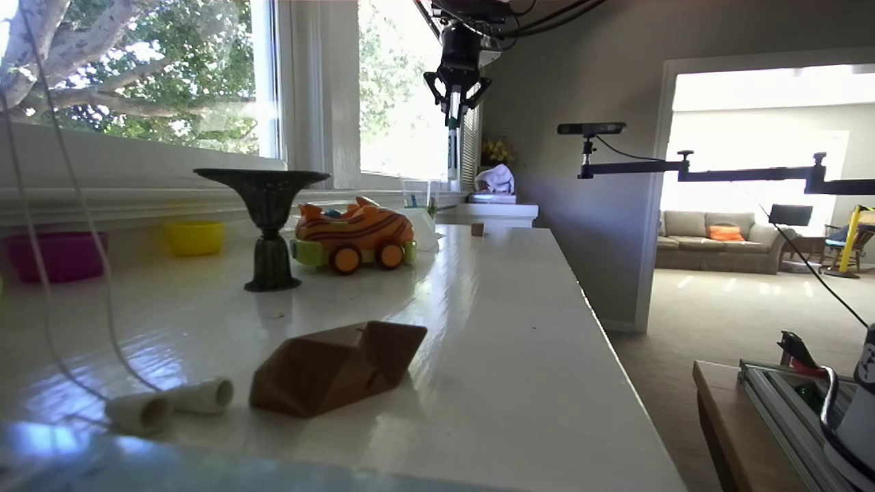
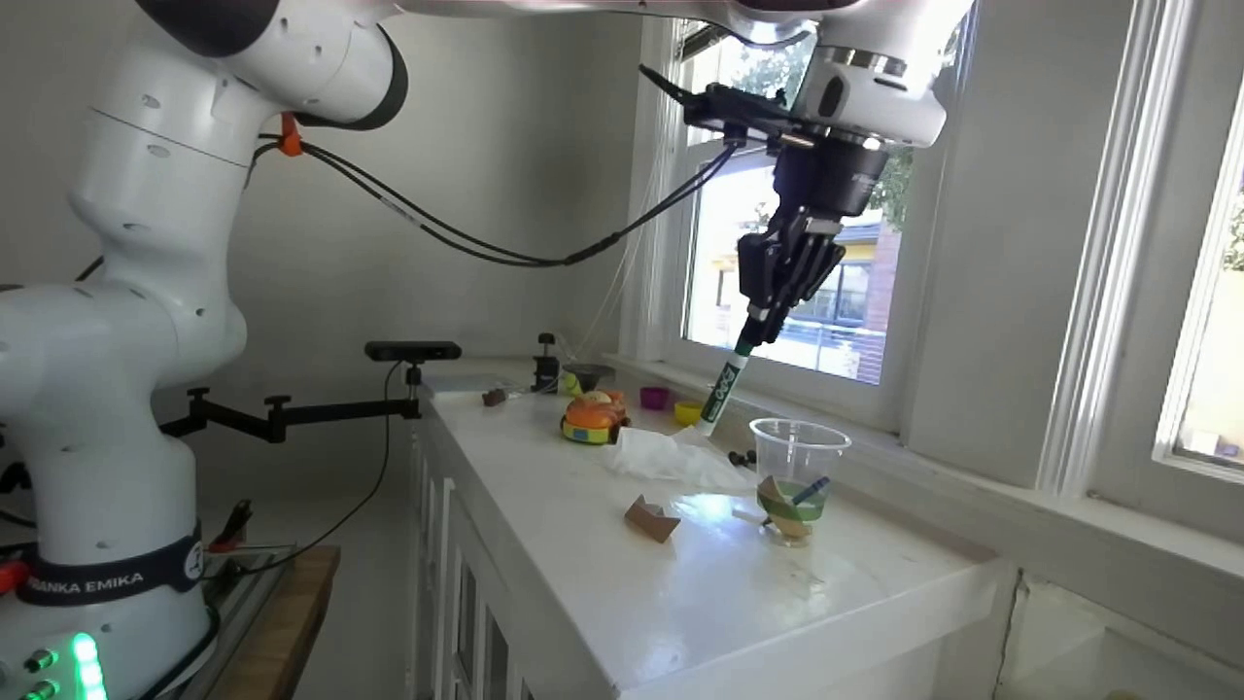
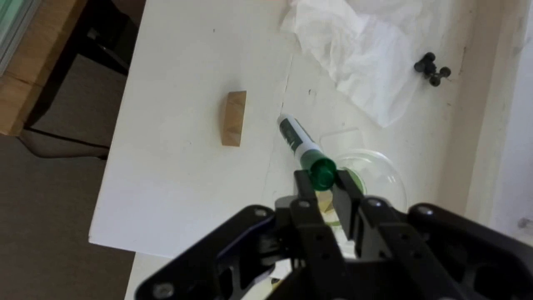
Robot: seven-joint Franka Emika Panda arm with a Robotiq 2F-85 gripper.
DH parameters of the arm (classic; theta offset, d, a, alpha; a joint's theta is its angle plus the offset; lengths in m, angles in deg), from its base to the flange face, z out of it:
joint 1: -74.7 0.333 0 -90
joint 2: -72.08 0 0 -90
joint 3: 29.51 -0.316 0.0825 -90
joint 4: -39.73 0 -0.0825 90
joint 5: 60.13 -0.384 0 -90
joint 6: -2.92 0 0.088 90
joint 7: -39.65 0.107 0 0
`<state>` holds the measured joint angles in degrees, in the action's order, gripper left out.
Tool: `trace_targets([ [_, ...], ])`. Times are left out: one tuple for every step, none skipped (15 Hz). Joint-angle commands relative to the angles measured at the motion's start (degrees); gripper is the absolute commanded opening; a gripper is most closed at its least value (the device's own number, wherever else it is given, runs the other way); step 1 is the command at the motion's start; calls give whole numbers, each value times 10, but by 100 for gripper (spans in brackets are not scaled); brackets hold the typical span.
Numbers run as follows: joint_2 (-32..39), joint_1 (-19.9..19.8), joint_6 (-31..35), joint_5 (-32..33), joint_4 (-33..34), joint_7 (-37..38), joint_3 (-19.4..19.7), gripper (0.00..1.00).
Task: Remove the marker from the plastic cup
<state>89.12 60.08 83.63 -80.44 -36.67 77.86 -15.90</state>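
My gripper (image 2: 763,333) is shut on a green and white marker (image 2: 722,394), held by its green cap end and hanging tilted in the air. The marker (image 3: 300,139) also shows between the fingertips (image 3: 321,179) in the wrist view, and below the gripper (image 1: 454,108) as a marker (image 1: 452,147) in an exterior view. The clear plastic cup (image 2: 799,439) stands upright on the white counter; its rim (image 3: 391,175) shows partly behind the fingers. The marker is outside and above the cup. Inside the cup are a dark blue stick (image 2: 811,491), a tan piece and something green.
A brown block (image 2: 651,519) and white tissue (image 2: 680,461) lie near the cup. Small black pieces (image 3: 433,71) lie by the window ledge. Farther along are the orange toy car (image 1: 355,236), a black funnel-shaped stand (image 1: 270,225), a yellow bowl (image 1: 195,238) and a pink bowl (image 1: 58,256).
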Motion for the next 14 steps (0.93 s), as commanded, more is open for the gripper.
trace_targets([
  [14,-10,-52,-51,19,4,-10,5],
  [18,-10,-63,-59,21,3,-11,5],
  [21,-11,-74,-66,20,0,-12,5],
  [24,-11,-88,-72,22,-1,-13,5],
  [28,-10,-102,-79,20,-6,-16,5],
  [30,-8,-112,-80,18,-9,-18,5],
  [32,-6,-123,-82,16,-13,-20,5],
  [35,-3,-131,-82,12,-16,-23,5],
  [38,0,-136,-82,10,-18,-26,5],
  [42,1,-146,-81,11,-22,-29,5],
  [45,4,-150,-79,9,-25,-31,5],
  [48,7,-152,-77,3,-29,-33,5],
  [52,9,-158,-77,4,-31,-35,5],
  [56,11,-158,-76,-1,-37,-37,5],
])
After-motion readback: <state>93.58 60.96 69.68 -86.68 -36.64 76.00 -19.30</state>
